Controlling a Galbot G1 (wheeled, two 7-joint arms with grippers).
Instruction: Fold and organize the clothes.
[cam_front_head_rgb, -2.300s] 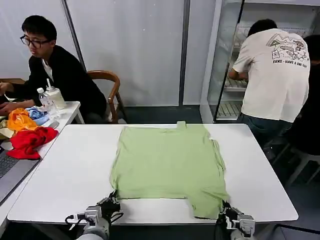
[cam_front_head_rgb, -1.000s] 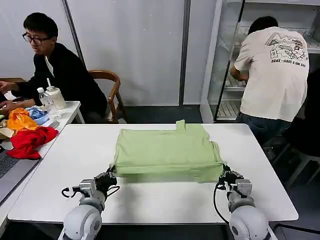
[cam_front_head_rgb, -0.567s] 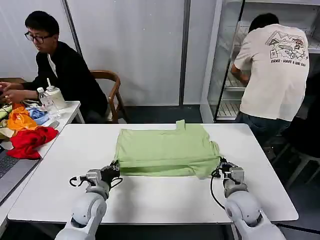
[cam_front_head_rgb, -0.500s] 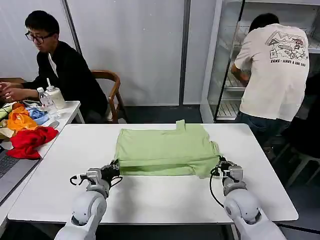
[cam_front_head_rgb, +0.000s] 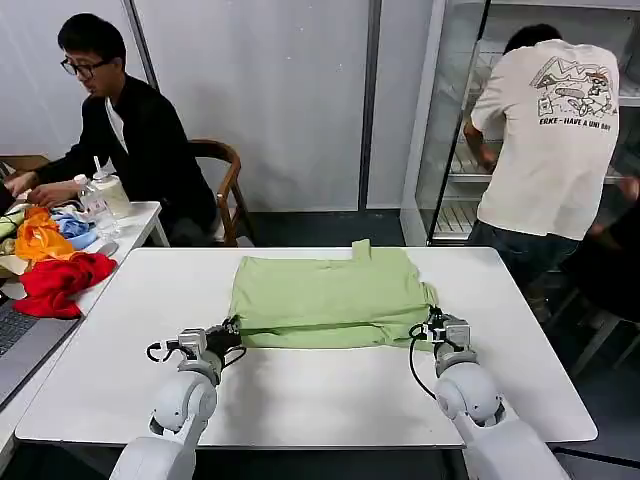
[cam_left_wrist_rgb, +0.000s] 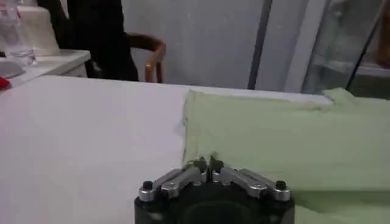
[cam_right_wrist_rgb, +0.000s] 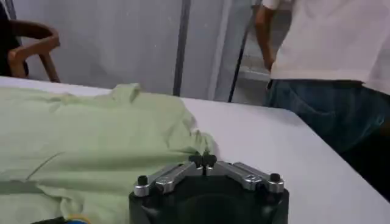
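A light yellow-green shirt lies on the white table, its near part doubled over onto the far part. My left gripper is shut on the shirt's near-left edge, with the cloth pinched between the closed fingertips. At the near-right edge my right gripper is also shut, on a bunched corner of the shirt where its fingertips meet. A small tab of cloth sticks out at the shirt's far edge.
A side table at the left holds red and orange garments, bottles and a laptop. A seated person and a wooden chair are behind it. Another person stands at a glass-door fridge at the back right.
Both grippers have travelled away from me across the table, carrying the shirt's near hem toward its far edge. The shirt now shows as a shorter, doubled band.
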